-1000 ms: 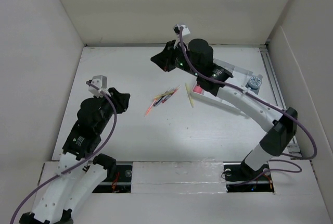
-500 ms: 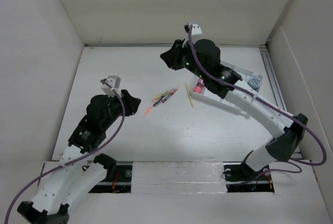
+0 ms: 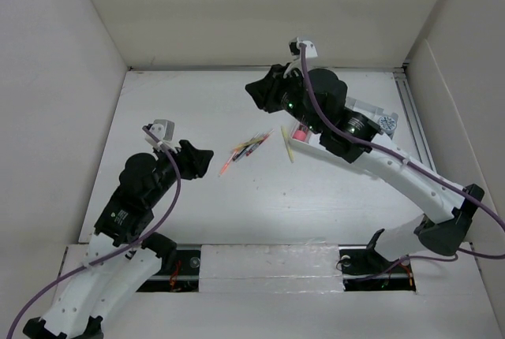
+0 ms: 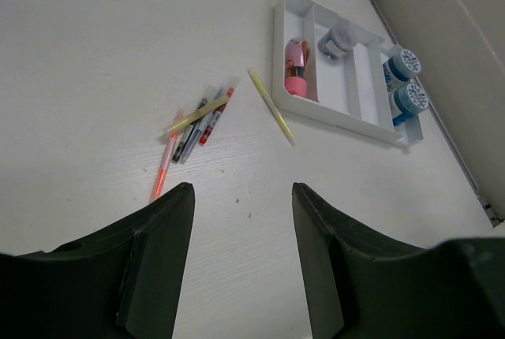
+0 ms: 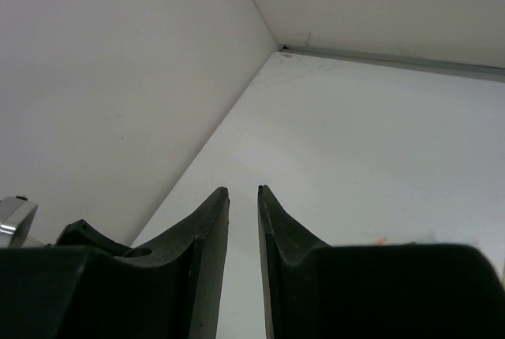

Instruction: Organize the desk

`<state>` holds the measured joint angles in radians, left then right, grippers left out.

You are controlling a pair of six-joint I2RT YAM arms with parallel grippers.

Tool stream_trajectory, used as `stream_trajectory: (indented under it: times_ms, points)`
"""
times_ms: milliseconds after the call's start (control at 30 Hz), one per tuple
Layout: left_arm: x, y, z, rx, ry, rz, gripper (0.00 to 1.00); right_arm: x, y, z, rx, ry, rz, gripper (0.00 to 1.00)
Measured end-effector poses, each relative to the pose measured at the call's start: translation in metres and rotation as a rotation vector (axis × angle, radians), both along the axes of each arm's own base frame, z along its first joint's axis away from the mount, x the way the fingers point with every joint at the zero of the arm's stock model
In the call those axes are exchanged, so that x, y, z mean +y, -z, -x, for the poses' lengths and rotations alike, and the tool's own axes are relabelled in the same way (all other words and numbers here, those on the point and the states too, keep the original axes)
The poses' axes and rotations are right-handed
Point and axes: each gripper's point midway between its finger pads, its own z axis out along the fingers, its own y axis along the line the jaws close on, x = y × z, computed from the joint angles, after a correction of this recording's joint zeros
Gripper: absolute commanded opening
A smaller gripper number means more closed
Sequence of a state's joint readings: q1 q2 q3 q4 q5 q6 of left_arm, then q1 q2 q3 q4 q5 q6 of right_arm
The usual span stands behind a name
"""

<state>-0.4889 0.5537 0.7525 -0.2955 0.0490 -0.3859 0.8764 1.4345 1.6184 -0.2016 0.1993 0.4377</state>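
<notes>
Left gripper (image 4: 241, 197) hangs above the desk (image 4: 95, 55) with its two dark fingers (image 4: 158, 252) set well apart and nothing between them. Below and ahead of it the desk is a flat, plain white top with a faint grain, closed in by white walls (image 3: 47, 79) on three sides. Just ahead of the fingers lies a loose bunch of pens (image 4: 193, 126), fanned out and partly overlapping, with an orange pen (image 4: 164, 167) as the nearest one. A single yellow pen (image 4: 272, 108) lies apart from the bunch, a little further ahead and to the right, close to a small white tray (image 4: 339, 118) with long compartments. A pink thing (image 4: 296, 67) lies in the compartment nearest the pens, a small jar (image 4: 338, 38) sits in the next one, and two blue-lidded jars (image 4: 404, 79) stand at the tray's far right end. The right gripper (image 5: 243, 193) is raised over the far part of the desk, pointing toward the back left corner; its fingers stand only a narrow slit apart and hold nothing, with bare white desk surface beneath them.
</notes>
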Motion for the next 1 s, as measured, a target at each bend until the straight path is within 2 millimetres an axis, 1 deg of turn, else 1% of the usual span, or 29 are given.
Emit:
stream_trajectory:
  times_ms: [67,200,300,367,500,633,733,800,867,900,933,1000]
  points:
    - [0.001,-0.005,0.001,-0.017,0.000,0.010,0.49,0.001,0.005,0.002,0.008,0.008,0.004,0.22]
    - [-0.001,-0.001,-0.001,-0.005,0.002,0.003,0.49,-0.002,0.024,0.009,0.035,0.015,0.030,0.21]
    - [-0.003,0.003,-0.003,0.012,0.006,-0.005,0.49,-0.008,0.034,0.012,0.047,0.025,0.040,0.21]
    - [-0.003,0.005,-0.003,0.017,0.008,-0.007,0.49,-0.014,0.036,0.015,0.049,0.032,0.042,0.21]
    - [-0.006,0.004,-0.005,0.015,0.016,-0.008,0.49,-0.023,0.034,0.015,0.038,0.063,0.032,0.21]
    - [-0.011,0.011,-0.011,0.037,0.031,-0.020,0.50,-0.028,0.041,0.015,0.033,0.075,0.031,0.17]
    - [-0.015,0.016,-0.015,0.055,0.039,-0.029,0.51,-0.031,0.051,0.008,0.032,0.078,0.038,0.17]
    - [-0.019,0.021,-0.017,0.073,0.049,-0.033,0.51,-0.036,0.058,-0.001,0.041,0.090,0.050,0.17]
    - [-0.021,0.022,-0.020,0.080,0.054,-0.028,0.51,-0.038,0.060,-0.010,0.037,0.088,0.052,0.17]
    - [-0.023,0.020,-0.021,0.079,0.055,-0.022,0.51,-0.039,0.061,-0.015,0.036,0.089,0.054,0.17]
    - [-0.024,0.016,-0.022,0.076,0.056,-0.012,0.51,-0.040,0.064,-0.020,0.037,0.092,0.059,0.15]
    - [-0.028,-0.002,-0.026,0.043,0.061,0.018,0.51,-0.038,0.069,-0.027,0.035,0.091,0.065,0.07]
